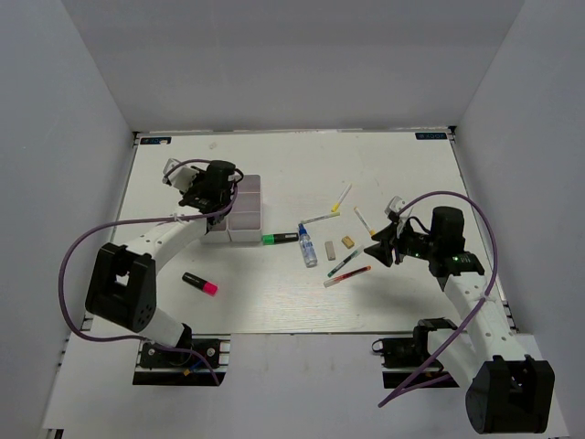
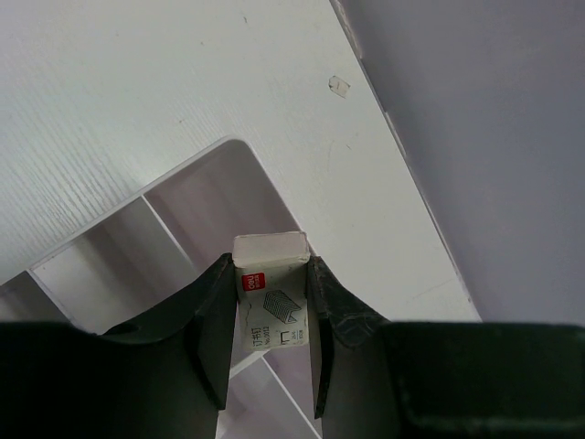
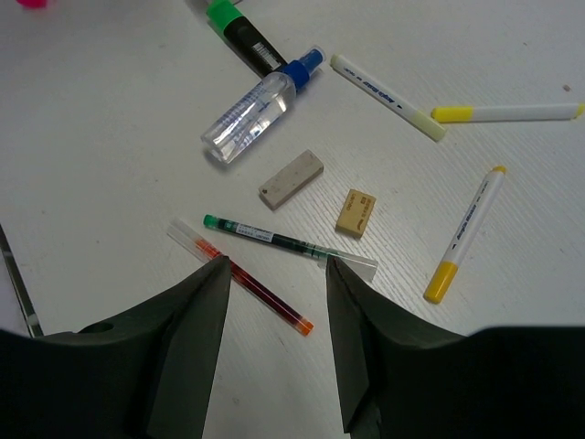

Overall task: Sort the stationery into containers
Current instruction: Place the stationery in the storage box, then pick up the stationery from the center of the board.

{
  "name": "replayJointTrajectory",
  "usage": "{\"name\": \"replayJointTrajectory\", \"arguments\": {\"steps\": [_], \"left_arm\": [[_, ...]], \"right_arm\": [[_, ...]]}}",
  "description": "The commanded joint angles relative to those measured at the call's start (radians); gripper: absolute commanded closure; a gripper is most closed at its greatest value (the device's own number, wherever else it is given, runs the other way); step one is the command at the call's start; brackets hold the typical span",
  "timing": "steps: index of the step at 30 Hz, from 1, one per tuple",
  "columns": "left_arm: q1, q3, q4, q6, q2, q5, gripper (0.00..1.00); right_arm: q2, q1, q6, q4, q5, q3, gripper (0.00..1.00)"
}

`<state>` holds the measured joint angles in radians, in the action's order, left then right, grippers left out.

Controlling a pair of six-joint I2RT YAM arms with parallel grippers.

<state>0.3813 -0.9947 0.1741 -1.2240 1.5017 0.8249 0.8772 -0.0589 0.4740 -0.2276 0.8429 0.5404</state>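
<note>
The left claw (image 1: 213, 189) (image 2: 270, 263) grips a small white box (image 2: 271, 297) with a red label, its fingers (image 2: 212, 320) narrow against the box's 2 sides. It hangs over the far left corner of the tray (image 1: 247, 219) (image 2: 174, 238), which sits in the counter's (image 1: 274, 311) far left part. The right claw (image 1: 382, 247) (image 3: 276, 270) stands wide and holds nothing, above a red pen (image 1: 347, 276) (image 3: 247, 279) and a green pen (image 1: 345, 263) (image 3: 274, 238) near the counter's middle. Near them lie 2 erasers (image 1: 330, 248) (image 3: 291, 179), a blue-capped tube (image 1: 307, 247) (image 3: 256, 108) and a green highlighter (image 1: 279, 240) (image 3: 239, 32), the last just beside the tray's right side. 3 yellow-tipped pens (image 1: 320, 218) (image 3: 466, 233) lie farther back. A pink-capped marker (image 1: 199, 284) lies alone toward the near left corner.
</note>
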Motion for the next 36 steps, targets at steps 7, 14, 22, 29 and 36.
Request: {"name": "replayJointTrajectory", "arguments": {"steps": [7, 14, 22, 29, 36], "left_arm": [[-0.015, -0.028, -0.03, -0.034, 0.029, 0.086, 0.91], [-0.015, -0.039, -0.019, -0.034, 0.058, 0.095, 0.55], [0.004, -0.048, -0.068, 0.052, -0.015, 0.06, 0.27], [0.004, -0.085, -0.068, 0.381, -0.127, -0.153, 0.07], [-0.005, 0.019, -0.027, 0.676, -0.405, -0.756, 0.01]], "right_arm": [[0.002, 0.005, 0.002, 0.027, 0.035, -0.007, 0.46], [0.005, 0.002, 0.012, 0.014, 0.036, -0.005, 0.34], [0.031, 0.004, 0.043, -0.019, 0.047, 0.021, 0.1], [0.08, 0.007, 0.135, -0.081, 0.067, 0.07, 0.1], [0.13, 0.001, 0.489, -0.197, 0.134, 0.098, 0.56]]}}
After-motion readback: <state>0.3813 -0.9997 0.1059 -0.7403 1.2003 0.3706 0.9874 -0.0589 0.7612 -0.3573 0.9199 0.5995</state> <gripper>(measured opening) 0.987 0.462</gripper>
